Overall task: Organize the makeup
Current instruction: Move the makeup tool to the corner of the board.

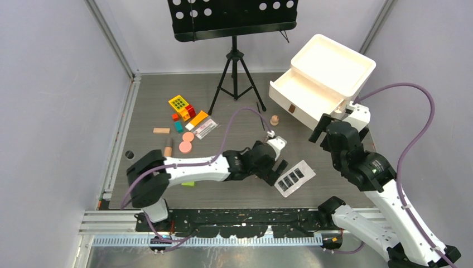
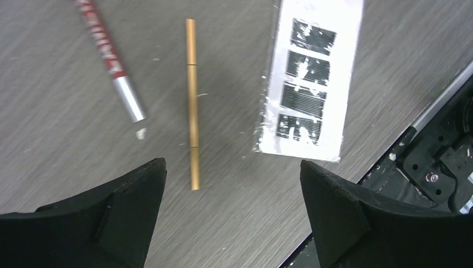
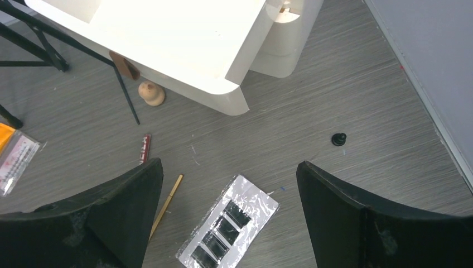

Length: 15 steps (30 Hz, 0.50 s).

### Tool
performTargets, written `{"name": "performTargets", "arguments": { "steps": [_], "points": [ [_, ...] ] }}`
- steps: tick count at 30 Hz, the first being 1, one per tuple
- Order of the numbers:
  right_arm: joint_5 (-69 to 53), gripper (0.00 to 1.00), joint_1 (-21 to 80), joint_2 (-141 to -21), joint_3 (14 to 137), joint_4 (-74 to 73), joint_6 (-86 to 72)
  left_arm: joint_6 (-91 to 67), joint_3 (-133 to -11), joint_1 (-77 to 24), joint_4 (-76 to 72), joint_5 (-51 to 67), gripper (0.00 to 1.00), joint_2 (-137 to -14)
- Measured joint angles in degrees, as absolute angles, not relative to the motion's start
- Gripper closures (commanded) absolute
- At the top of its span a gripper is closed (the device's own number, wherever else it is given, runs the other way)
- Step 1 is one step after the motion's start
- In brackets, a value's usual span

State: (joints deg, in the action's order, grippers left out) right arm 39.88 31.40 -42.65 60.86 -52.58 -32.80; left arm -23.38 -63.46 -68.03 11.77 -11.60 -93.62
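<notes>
The white palette with dark squares (image 1: pixel 294 177) (image 2: pixel 309 84) (image 3: pixel 228 229) lies flat on the grey table. Left of it lie a thin gold pencil (image 2: pixel 192 106) (image 3: pixel 166 204) and a red-and-silver pencil (image 2: pixel 109 56) (image 3: pixel 145 148). My left gripper (image 1: pixel 277 169) (image 2: pixel 231 163) hovers open just above them, with nothing between its fingers. My right gripper (image 1: pixel 323 131) (image 3: pixel 228 163) is open and empty, higher up between the palette and the white drawer box. Two pink round compacts (image 1: pixel 186 142) and a tan tube (image 1: pixel 168 148) rest at the left.
The white drawer box (image 1: pixel 323 78) (image 3: pixel 167 39) stands at the back right with a drawer pulled out. Beside it are a tan knob-shaped piece (image 3: pixel 151 92), a thin black stick (image 3: pixel 127 95) and a small black cap (image 3: pixel 338 139). Toy blocks (image 1: pixel 184 109) and a music-stand tripod (image 1: pixel 234 78) are behind.
</notes>
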Motion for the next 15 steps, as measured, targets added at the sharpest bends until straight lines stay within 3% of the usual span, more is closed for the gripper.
{"name": "performTargets", "arguments": {
  "steps": [15],
  "points": [
    [36.9,0.07,31.4,-38.9,61.4,-55.9,-34.4,-20.5,-68.8,-77.6,11.4,-12.4,0.00,-108.4]
  ]
}}
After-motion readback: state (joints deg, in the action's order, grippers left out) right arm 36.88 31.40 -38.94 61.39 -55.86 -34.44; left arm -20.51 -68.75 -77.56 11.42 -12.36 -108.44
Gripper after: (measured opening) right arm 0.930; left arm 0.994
